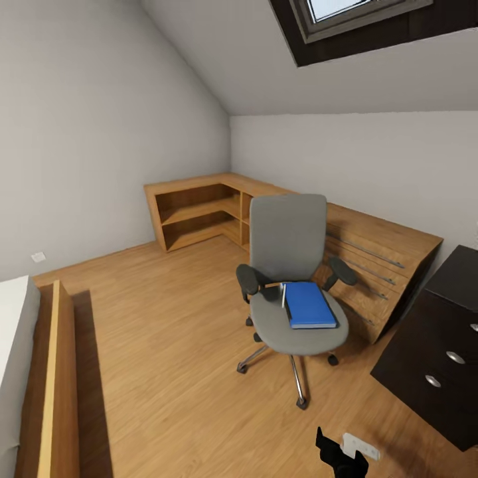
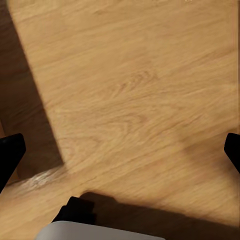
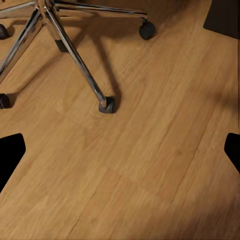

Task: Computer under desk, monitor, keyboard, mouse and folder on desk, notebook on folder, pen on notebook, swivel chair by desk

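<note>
Both my grippers released, I should approach the folder (image 1: 309, 305) at 12 o'clock on the swivel chair (image 1: 290, 279) squarely

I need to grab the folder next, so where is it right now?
In the head view, the blue folder lies flat on the swivel chair's seat, right of centre, between the black armrests, in front of the wooden dresser.

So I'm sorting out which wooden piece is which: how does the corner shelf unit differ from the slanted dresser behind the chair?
The corner shelf unit has open shelves and stands against the two walls; the dresser shows closed drawer fronts with long metal handles. The shelf unit's front is upright, the dresser's leans. The swivel chair partly hides the dresser, not the shelf unit. Both are light wood and join in one run.
</note>
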`<state>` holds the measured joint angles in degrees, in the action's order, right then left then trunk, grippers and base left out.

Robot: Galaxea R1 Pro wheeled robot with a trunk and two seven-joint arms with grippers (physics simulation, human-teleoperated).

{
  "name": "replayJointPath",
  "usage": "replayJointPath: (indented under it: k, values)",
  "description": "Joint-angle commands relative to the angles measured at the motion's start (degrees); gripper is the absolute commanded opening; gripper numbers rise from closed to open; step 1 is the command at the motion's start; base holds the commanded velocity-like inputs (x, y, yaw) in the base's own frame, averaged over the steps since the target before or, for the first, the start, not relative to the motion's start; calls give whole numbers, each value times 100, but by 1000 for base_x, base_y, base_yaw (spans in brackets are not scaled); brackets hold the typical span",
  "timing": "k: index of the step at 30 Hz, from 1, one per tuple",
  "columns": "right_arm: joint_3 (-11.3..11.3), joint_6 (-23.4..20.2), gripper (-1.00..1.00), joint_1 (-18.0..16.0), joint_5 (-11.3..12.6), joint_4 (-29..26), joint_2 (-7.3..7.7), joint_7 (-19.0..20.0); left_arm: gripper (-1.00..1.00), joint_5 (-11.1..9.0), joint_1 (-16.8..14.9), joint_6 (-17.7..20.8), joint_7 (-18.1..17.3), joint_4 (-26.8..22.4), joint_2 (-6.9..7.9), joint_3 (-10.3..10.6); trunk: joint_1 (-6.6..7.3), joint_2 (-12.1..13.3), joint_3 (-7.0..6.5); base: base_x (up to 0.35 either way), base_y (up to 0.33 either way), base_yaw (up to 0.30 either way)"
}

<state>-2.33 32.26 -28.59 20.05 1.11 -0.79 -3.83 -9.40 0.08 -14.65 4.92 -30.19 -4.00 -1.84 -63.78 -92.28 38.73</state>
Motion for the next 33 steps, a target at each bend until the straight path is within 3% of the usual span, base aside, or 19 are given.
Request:
replayJointPath:
  k: [1, 8, 15, 22, 33]
  values:
    - [-22, 24, 100, -6, -18, 12, -2, -12, 100, -22, 1, -12, 0, -7, -4, -10, 0, -2, 3, 0, 0, -161]
    - [-22, 25, 100, -6, -18, 12, -1, -12, 100, -25, 1, -182, 0, -5, -3, -10, 0, -2, 0, -12, 0, -224]
    - [-22, 26, 100, -6, -18, 12, 0, -12, 100, -19, 1, -260, -2, -5, -9, -8, 0, -2, 16, -227, 0, -201]
    - [-22, 19, 100, -6, -18, 12, 0, -12, 100, -18, 1, -274, -3, -7, -12, -2, 0, -2, 31, -303, 0, -40]
    - [-22, 11, 100, -7, -18, 12, 0, -7, 100, -18, 1, -279, 0, -5, -13, -1, 0, -2, 33, -94, 0, -3]
